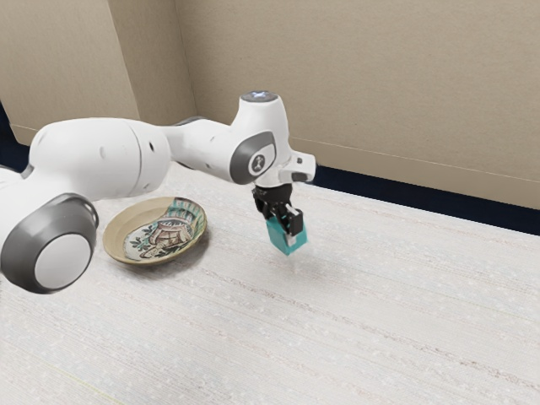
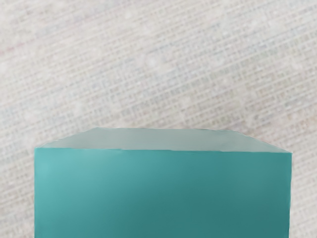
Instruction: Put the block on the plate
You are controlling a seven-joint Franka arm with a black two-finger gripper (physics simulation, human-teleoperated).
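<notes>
The black two-finger gripper (image 1: 284, 226) clasps the teal block (image 1: 289, 242). The painted plate (image 1: 126, 221) lies apart, toward the exterior view's left.

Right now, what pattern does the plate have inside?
The plate has a painted figure, leafy sprigs and a greenish patch, best seen in the exterior view.

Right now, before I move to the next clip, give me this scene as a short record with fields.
block: teal, at the gripper, not on the plate
plate: round, with a tan rim and a painted pattern, nearer the exterior view's left than the block
table: pale, streaked surface
grip on block: held between the fingers
block lifted or resting: cannot be told
task status: placement not yet done
</notes>
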